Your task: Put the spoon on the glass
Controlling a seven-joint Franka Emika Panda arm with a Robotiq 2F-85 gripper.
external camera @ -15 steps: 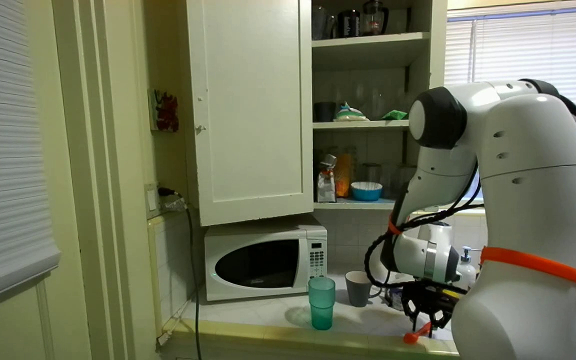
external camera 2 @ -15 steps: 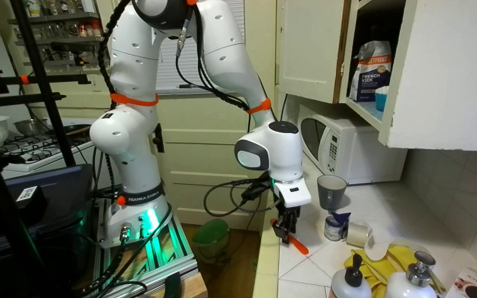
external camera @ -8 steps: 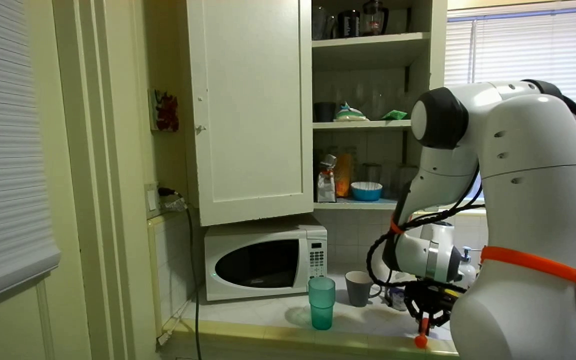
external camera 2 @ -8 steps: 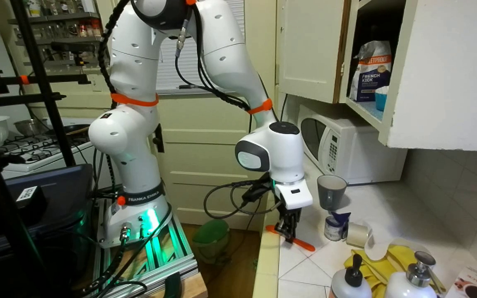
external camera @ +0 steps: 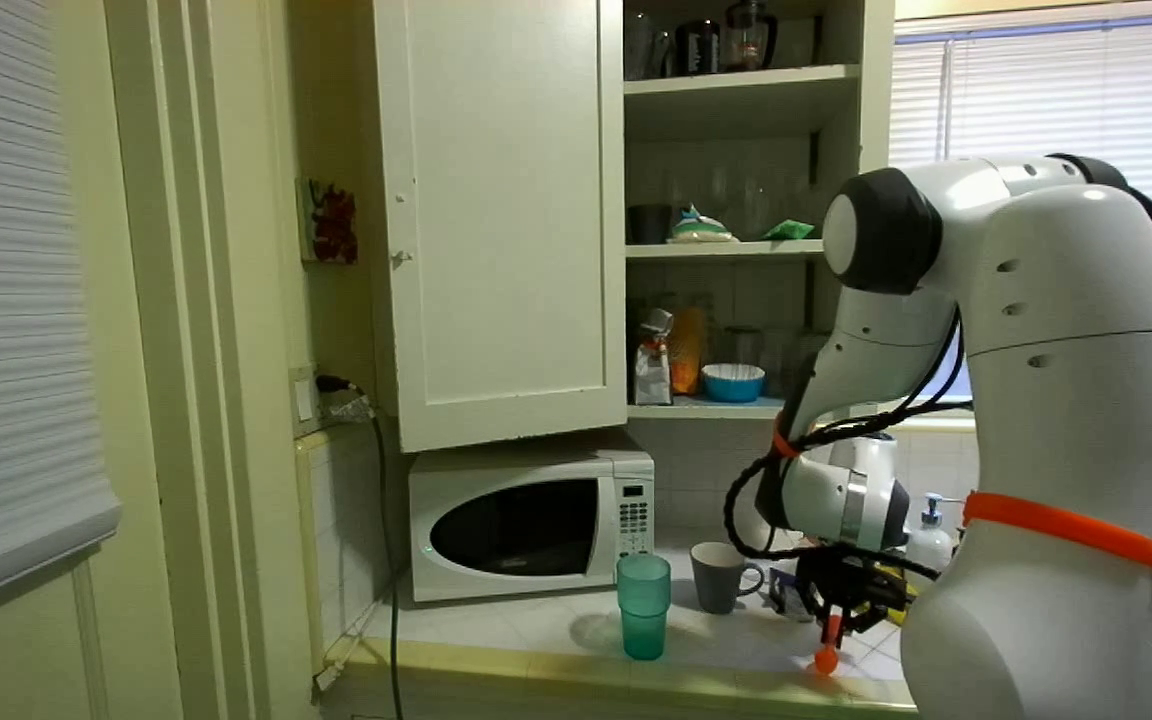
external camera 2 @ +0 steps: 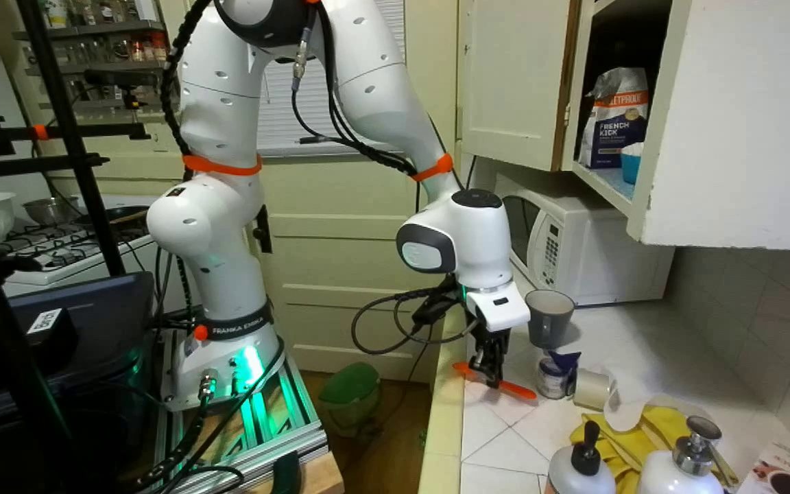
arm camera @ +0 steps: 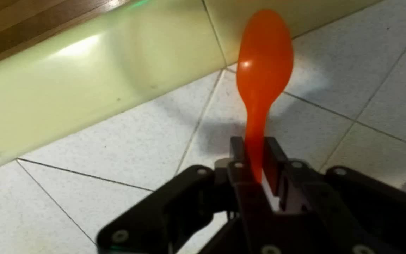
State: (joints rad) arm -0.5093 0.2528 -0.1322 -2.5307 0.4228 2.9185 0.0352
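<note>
The orange spoon (arm camera: 264, 56) is in my gripper (arm camera: 254, 151), with the fingers closed on its handle and its bowl pointing away from the jaws. It also shows in both exterior views, bowl (external camera: 827, 657) and handle end (external camera 2: 518, 391). It appears held slightly above the counter, near the front edge. The glass (external camera: 644, 605), a teal-green tumbler, stands upright on the counter in an exterior view. It is to the left of my gripper (external camera: 848, 622) there, well apart from it. The glass does not show in the wrist view or in the exterior view with the gripper (external camera 2: 491, 374) seen from the front.
A grey mug (external camera: 717, 578) stands between glass and gripper, further back. The microwave (external camera: 516, 525) is behind the glass. A small can (external camera 2: 551, 379), yellow rubber gloves and a soap dispenser (external camera 2: 580, 473) stand near the gripper. Wall cabinets (external camera 2: 745, 123) hang above the counter.
My gripper has closed on the spoon's handle. The spoon has turned in line with the jaws, and gripper and spoon have risen a little and shifted slightly toward the mug.
</note>
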